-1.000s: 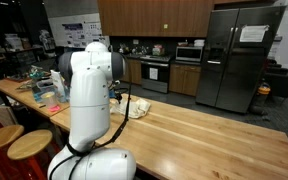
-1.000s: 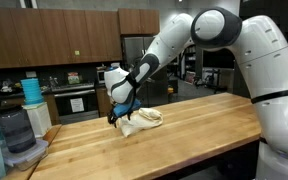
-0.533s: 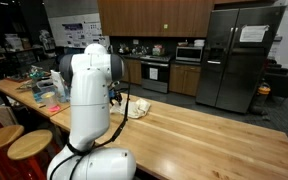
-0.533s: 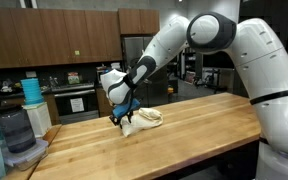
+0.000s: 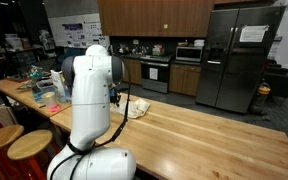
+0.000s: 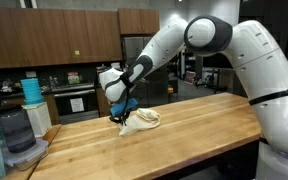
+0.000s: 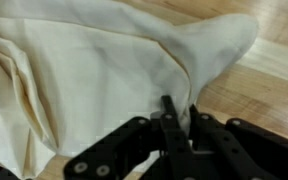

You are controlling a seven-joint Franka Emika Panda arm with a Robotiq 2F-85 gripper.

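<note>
A crumpled cream cloth (image 7: 94, 70) lies on the wooden butcher-block table (image 6: 184, 135). It fills most of the wrist view, and it shows in both exterior views (image 6: 144, 120) (image 5: 136, 106). My gripper (image 7: 179, 118) is down on the cloth's edge, its black fingers drawn close together with a fold of cloth pinched between them. In an exterior view the gripper (image 6: 122, 116) sits at the cloth's left end, right at the table surface. The arm's white body hides most of the gripper in the view from behind.
Blue-lidded containers (image 6: 31, 88) and a clear jug (image 6: 14, 135) stand at the table's end. Clutter (image 5: 44, 85) covers the far part of the table. A refrigerator (image 5: 239, 55), stove and cabinets stand behind. Wooden stools (image 5: 24, 148) sit beside the table.
The fingers have drawn together from wide open onto the cloth's edge. The arm has stayed low over the cloth, barely shifting.
</note>
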